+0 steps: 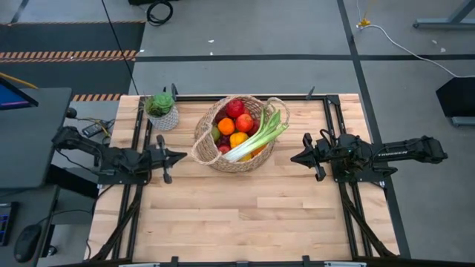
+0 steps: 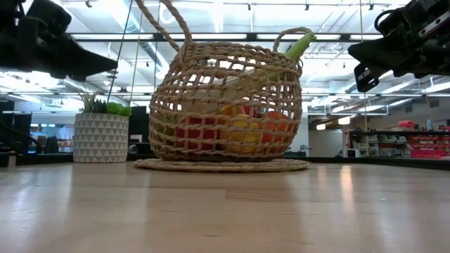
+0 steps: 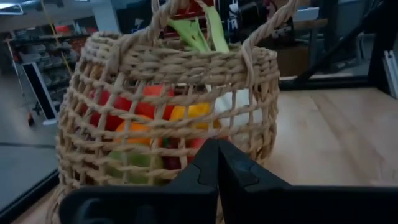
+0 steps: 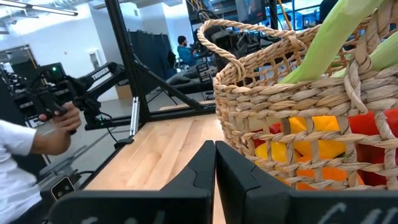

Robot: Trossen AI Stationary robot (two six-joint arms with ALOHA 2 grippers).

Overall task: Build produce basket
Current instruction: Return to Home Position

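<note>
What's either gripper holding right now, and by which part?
Nothing. The left gripper and right gripper are both shut and empty, either side of the basket; the visible produce sits inside it.

Bright, even overhead light, faint shadows

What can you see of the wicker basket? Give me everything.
The basket is round, tan, open-weave wicker with two loop handles at the rim and a flat woven base. It stands upright on the wooden table, toward the far edge, beside a potted plant. Red, orange and yellow produce fills it, and a leek leans out over the rim. The left gripper and right gripper, both shut, flank it without touching.
</note>
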